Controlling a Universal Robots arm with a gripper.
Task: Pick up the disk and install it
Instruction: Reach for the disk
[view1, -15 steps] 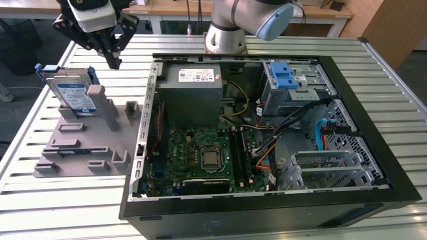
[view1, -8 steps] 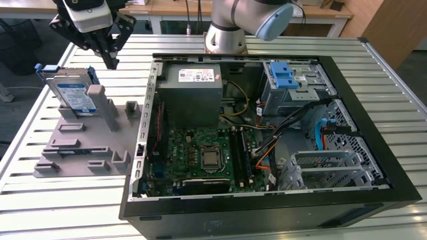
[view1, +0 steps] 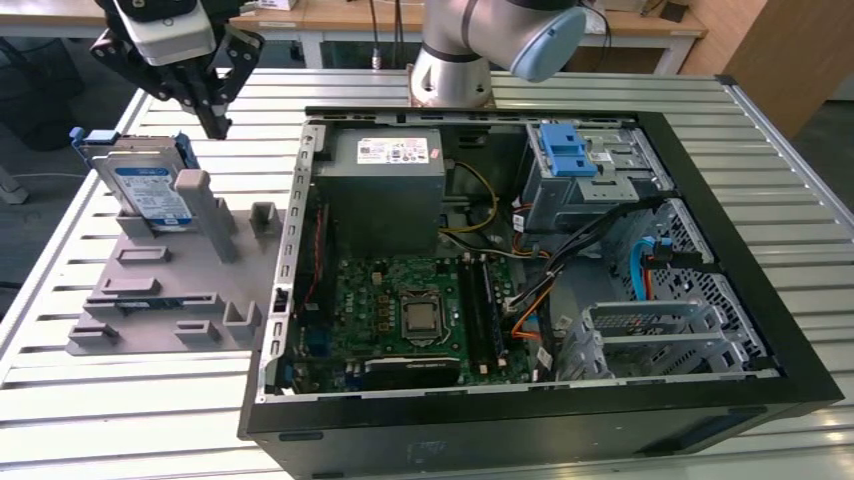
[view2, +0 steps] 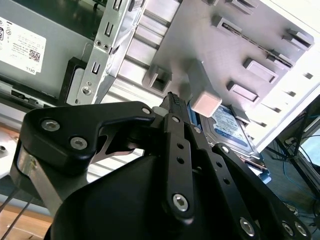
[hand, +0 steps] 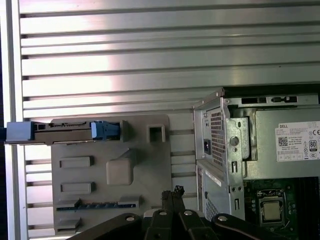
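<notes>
The disk (view1: 144, 190), silver with a blue-and-white label and blue rails, stands on edge in the grey fixture plate (view1: 160, 300) at the exterior view's left. It stands beside a grey post. In the first wrist view the disk (hand: 65, 133) is seen edge-on, and in the second wrist view its label (view2: 231, 129) peeks out behind a post. My gripper (view1: 215, 128) hangs above the table to the right of the disk, apart from it. Its fingertips (hand: 175, 191) are pressed together with nothing between them, as also seen on the gripper (view2: 172, 98) in the second wrist view.
An open computer case (view1: 747, 300) lies on the slatted metal table (view1: 120, 420). Inside are a grey power supply (view1: 380, 190), a motherboard (view1: 400, 310) and a metal drive cage with blue tabs (view1: 574, 150). The arm's base (view1: 451, 75) stands behind the case.
</notes>
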